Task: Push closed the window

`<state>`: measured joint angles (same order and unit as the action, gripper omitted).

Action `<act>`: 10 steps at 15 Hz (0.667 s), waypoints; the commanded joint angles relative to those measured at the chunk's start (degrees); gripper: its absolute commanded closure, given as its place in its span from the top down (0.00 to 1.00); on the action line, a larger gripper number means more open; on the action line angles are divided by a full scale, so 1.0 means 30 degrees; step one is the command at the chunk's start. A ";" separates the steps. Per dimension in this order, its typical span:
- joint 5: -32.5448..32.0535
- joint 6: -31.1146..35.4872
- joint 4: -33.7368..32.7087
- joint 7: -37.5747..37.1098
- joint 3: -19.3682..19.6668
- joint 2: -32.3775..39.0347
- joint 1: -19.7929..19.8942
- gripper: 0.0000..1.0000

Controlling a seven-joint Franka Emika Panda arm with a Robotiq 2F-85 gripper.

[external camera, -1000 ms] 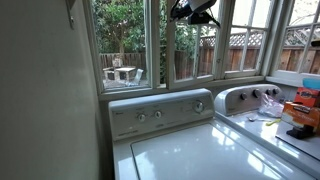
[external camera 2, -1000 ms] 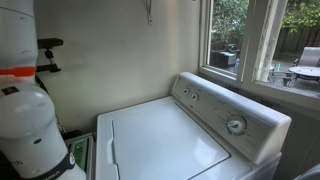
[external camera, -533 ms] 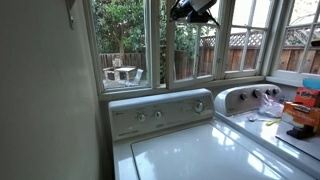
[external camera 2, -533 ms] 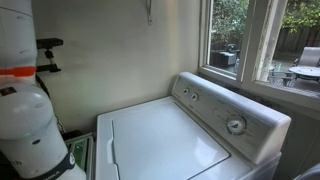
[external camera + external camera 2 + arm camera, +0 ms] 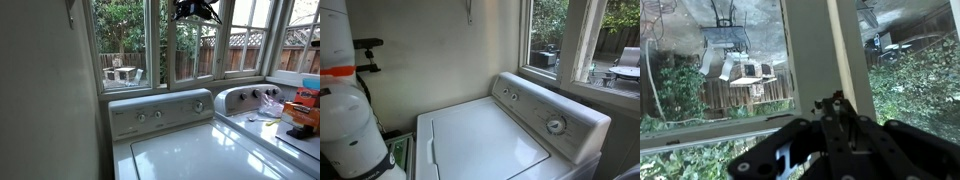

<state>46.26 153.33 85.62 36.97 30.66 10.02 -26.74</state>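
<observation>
Closed fingers (image 5: 833,104) at the window (image 5: 193,50)
Pressed together, contact with the white frame unclear, they hang high above the washer (image 5: 160,112); a dryer (image 5: 248,98) stands beside the washer.

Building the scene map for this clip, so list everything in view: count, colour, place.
window: one, white frame, clear pane, behind the washer
other panes: several, white frames, on both sides of the window
washer: one, white, below the windows
control panel: one, white with knobs, at the washer's back edge
neighbouring appliance: one, white, beside the washer
clutter: count unclear, orange and red, on the neighbouring appliance
garden table: one, pale, outside
wooden fence: one, brown, outside behind the panes
robot arm: one, white with orange band, beside the washer
pincer: one, black, shut, high up at the window; contact unclear
</observation>
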 commanded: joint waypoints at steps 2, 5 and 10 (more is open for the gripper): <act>-0.2095 -0.3725 -0.1319 -0.5006 -0.4305 -0.0286 0.4159 0.03; -0.1542 -0.5511 -0.2459 -0.6555 -0.7114 0.0027 0.6966 0.03; -0.1676 -0.6692 -0.4244 -1.1532 -0.9038 0.0989 0.8740 0.03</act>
<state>41.55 137.47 77.56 11.66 7.53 11.22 -2.05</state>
